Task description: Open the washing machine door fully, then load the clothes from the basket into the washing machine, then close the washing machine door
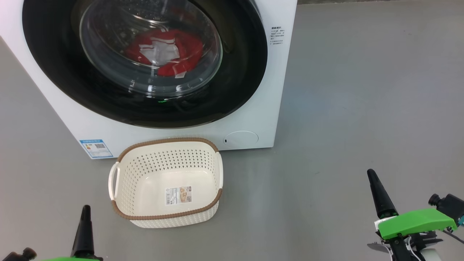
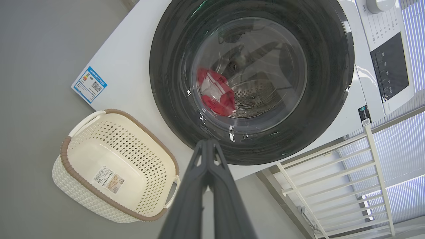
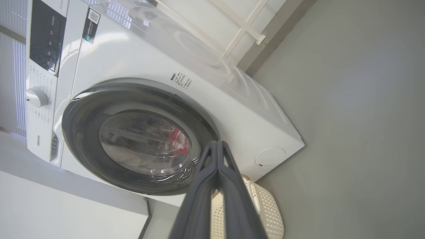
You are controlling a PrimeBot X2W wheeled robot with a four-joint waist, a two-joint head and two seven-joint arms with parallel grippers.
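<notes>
Grey floor (image 1: pixel 344 90) carries everything here. At the lower left of the head view the left gripper (image 1: pixel 86 212) points up, and its two dark fingers (image 2: pixel 191 192) are pressed together to a single tip with nothing between them. In the left wrist view that tip lies in front of the lower rim of the door.

Above the left gripper, a blue label (image 1: pixel 93 148) sits on the bottom left corner of the washing machine (image 1: pixel 275 90). Beside it the basket (image 1: pixel 170 159) stands upright on the floor, close against the foot of the machine; whether it touches cannot be told. A paper sticker (image 1: pixel 178 195) shows on its bare bottom.

Above the basket, the washing machine door (image 1: pixel 65 72) lies shut, flat against the white front. Behind its clear glass bowl the clothes (image 1: pixel 192 47) lie in a red and white heap low in the steel drum.

Further right, a round cap (image 1: pixel 241 138) marks the machine's lower right corner.

At the lower right, well apart from the basket, the right gripper (image 1: pixel 370 175) rises from a green shell (image 1: pixel 413 222). Its fingers (image 3: pixel 199 199) are closed flat against each other and grip nothing.
</notes>
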